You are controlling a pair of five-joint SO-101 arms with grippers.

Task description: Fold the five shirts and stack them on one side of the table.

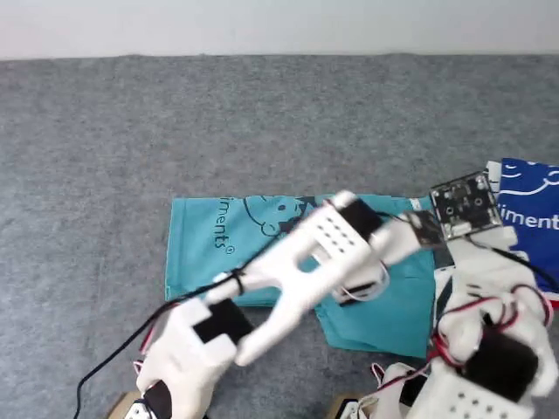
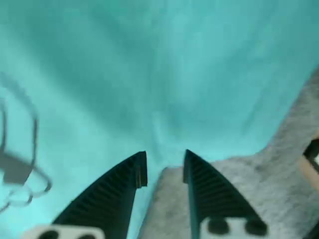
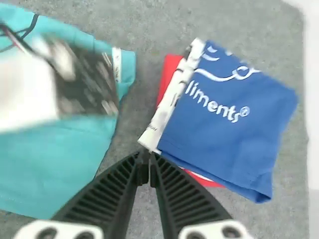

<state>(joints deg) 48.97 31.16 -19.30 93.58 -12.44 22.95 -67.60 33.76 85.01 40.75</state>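
**Grey felt below, pale wall behind**

We see a grey felt surface [image 1: 87, 157] spread across the whole width, its texture fine and speckled. Along its far edge a pale wall [image 1: 279, 26] runs as a plain band. At the near edge we make out a tan, wood-coloured piece [image 1: 120, 405], partly cut off; we cannot tell what it is.

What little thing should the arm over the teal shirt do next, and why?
Probably pinch the edge of the teal shirt. The jaws of the left arm stand open, and the shirt's edge runs between them, with grey table beside it. Closing there would likely give a hold for lifting the cloth and folding it over, if the jaws are low enough.
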